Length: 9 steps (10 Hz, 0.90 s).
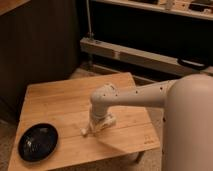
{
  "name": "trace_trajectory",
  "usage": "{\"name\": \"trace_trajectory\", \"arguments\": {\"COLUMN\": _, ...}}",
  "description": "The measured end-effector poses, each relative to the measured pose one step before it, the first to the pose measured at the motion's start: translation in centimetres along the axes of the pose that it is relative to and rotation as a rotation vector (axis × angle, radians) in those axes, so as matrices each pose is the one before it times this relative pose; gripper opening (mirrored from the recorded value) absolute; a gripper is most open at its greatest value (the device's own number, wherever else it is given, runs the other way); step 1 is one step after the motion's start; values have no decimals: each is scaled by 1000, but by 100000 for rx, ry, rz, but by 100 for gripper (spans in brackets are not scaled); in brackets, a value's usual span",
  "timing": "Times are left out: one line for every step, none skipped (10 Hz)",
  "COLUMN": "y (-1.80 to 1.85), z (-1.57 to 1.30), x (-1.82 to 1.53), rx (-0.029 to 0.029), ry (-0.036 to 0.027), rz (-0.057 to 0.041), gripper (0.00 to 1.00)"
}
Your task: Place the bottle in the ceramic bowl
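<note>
Gripper (98,127) is down at the wooden table (60,97), near the middle of its front half, with the white arm (145,95) reaching in from the right; it is nearly closed and still closing, but whether it is holding anything cannot be told. Bottle (85,132): only a small whitish end shows, poking out at the gripper's lower-left side and low against the tabletop, outside the bowl. Black bowl (38,142) sits upright at the front-left corner of the same table, well apart from gripper and bottle, left of both.
</note>
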Motion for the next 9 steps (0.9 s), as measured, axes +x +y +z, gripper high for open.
{"name": "trace_trajectory", "arguments": {"y": 139, "z": 128, "x": -449, "rx": -797, "ry": -145, "rz": -727, "gripper": 4}}
{"name": "trace_trajectory", "arguments": {"y": 131, "z": 154, "x": -298, "rx": -1272, "ry": -29, "rz": -237, "gripper": 0}}
{"name": "trace_trajectory", "arguments": {"y": -431, "z": -220, "x": -749, "rx": 71, "ry": -716, "rz": -372, "gripper": 0}}
{"name": "trace_trajectory", "arguments": {"y": -408, "z": -509, "x": -713, "rx": 1012, "ry": -634, "rz": -671, "gripper": 0}}
{"name": "trace_trajectory", "arguments": {"y": -651, "z": -1055, "x": -930, "rx": 1847, "ry": -429, "rz": -812, "gripper": 0}}
{"name": "trace_trajectory", "arguments": {"y": -992, "z": -1786, "x": -1625, "rx": 2053, "ry": 68, "rz": -1831, "gripper": 0}}
{"name": "trace_trajectory", "arguments": {"y": -917, "z": -1448, "x": -1542, "rx": 1043, "ry": -90, "rz": -1795, "gripper": 0}}
{"name": "trace_trajectory", "arguments": {"y": -1037, "z": -1404, "x": -1504, "rx": 1126, "ry": -634, "rz": -2006, "gripper": 0}}
{"name": "trace_trajectory", "arguments": {"y": -2239, "z": -2325, "x": -2642, "rx": 2119, "ry": -1883, "rz": -3234, "gripper": 0}}
